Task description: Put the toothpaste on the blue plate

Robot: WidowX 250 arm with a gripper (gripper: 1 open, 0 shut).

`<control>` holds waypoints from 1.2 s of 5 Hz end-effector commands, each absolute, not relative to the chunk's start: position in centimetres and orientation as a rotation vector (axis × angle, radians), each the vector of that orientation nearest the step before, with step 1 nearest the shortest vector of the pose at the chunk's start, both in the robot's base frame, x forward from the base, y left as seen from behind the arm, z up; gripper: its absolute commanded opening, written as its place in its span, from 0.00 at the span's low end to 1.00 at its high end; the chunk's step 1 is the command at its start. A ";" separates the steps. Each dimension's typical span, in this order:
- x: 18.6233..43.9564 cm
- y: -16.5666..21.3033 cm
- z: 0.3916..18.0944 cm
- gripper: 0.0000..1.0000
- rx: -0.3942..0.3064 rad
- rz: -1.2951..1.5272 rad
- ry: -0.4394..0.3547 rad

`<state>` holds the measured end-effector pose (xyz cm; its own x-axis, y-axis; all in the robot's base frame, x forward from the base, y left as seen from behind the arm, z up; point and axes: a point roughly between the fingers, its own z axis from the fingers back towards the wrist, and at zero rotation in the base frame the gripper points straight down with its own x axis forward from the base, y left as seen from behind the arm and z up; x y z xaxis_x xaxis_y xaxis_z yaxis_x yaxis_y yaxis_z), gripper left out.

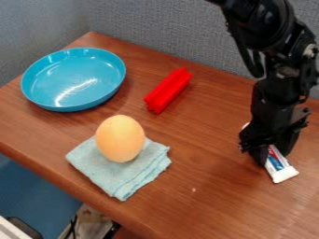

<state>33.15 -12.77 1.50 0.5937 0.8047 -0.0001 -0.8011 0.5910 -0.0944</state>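
The toothpaste (279, 168), a small white tube with red and blue print, lies on the wooden table near the right edge of my view. My black gripper (267, 152) stands straight down over the tube's middle. Its fingers are closed in on that part and hide it, while the near end sticks out toward the front. The tube still rests on the table. The blue plate (56, 98), a round glossy dish, sits at the far left of the table with nothing in it, well away from the gripper.
A red rectangular block (167, 89) lies between plate and gripper. An orange egg-shaped object (119, 137) rests on a pale blue-green cloth (118, 168) at the front. The table runs on well past the toothpaste to the front and right.
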 end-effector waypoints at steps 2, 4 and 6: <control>33.2 -13.4 1.8 0.00 -0.085 0.909 -0.068; 33.2 -13.4 1.6 0.00 -0.073 0.907 -0.071; 33.2 -13.3 1.4 0.00 -0.059 0.905 -0.071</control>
<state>33.29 -12.80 1.23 0.5960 0.8025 0.0280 -0.7989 0.5962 -0.0797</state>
